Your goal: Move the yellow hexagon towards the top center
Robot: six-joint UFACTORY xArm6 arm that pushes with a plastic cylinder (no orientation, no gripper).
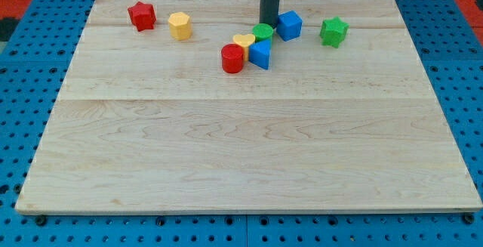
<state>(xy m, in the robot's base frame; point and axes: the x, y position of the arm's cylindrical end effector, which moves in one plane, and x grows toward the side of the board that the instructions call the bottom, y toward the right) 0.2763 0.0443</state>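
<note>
The dark rod stood upright, coming down from the view's top edge near the top center. My tip (pixel 269 23) sat at the far side of the surface, just behind the green cylinder (pixel 263 31) and just to the view's left of the blue cube (pixel 289 25). No gripper was fitted.
</note>
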